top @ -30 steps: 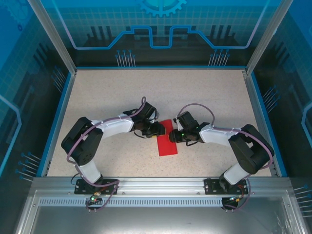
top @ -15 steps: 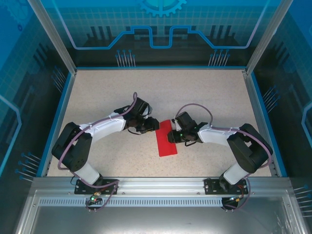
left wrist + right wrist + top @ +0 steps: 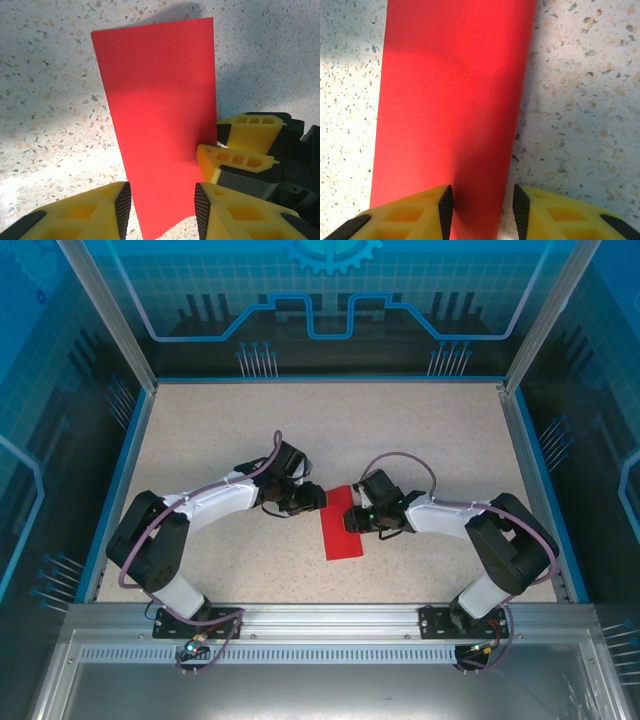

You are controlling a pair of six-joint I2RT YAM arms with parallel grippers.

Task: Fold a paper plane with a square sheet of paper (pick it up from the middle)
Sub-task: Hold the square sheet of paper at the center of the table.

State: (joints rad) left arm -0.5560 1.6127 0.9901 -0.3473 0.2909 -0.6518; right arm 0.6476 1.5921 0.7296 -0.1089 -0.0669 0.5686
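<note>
So thin red folded paper sheet [image 3: 160, 115] flat on surface [image 3: 50, 100]: likely light, floppy. Left fingers [image 3: 100, 215], right fingers [image 3: 415, 215] apart over it; pinch mid-edge.

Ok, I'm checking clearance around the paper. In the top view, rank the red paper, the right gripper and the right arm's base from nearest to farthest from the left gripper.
1. The red paper: right at the tips of the left gripper, mid-table.
2. The right gripper: just across the paper, on its right side.
3. The right arm's base: farthest, at the table's near edge, right.
</note>
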